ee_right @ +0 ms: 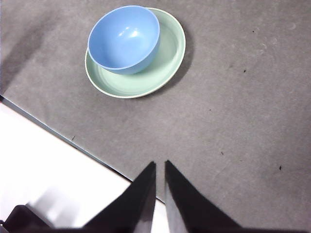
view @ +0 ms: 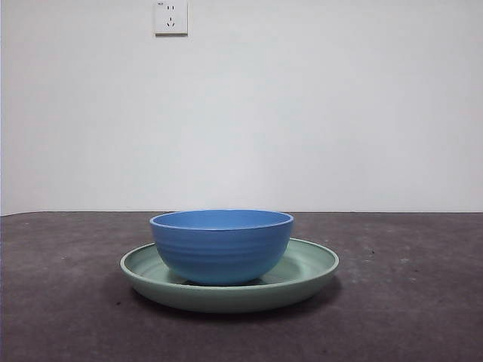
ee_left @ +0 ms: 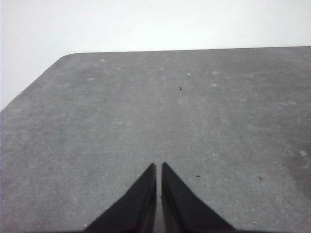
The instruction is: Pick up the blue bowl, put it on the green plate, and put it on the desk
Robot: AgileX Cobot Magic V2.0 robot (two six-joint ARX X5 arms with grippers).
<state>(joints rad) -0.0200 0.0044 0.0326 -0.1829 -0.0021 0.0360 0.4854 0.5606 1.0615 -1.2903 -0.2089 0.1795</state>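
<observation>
Bowl-wise, the blue bowl (ee_right: 124, 39) is sitting in the green plate (ee_right: 167, 63), well ahead of the right gripper (ee_right: 160, 167), fingers closed on nothing; the left gripper (ee_left: 159, 167), likewise closed, is facing bare desk (ee_left: 194, 107).

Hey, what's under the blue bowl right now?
The round matte blue bowl sits inside the wide, shallow pale green plate, which rests on the dark grey speckled desk. The plate's middle beneath the bowl is covered, so nothing there can be seen.
</observation>
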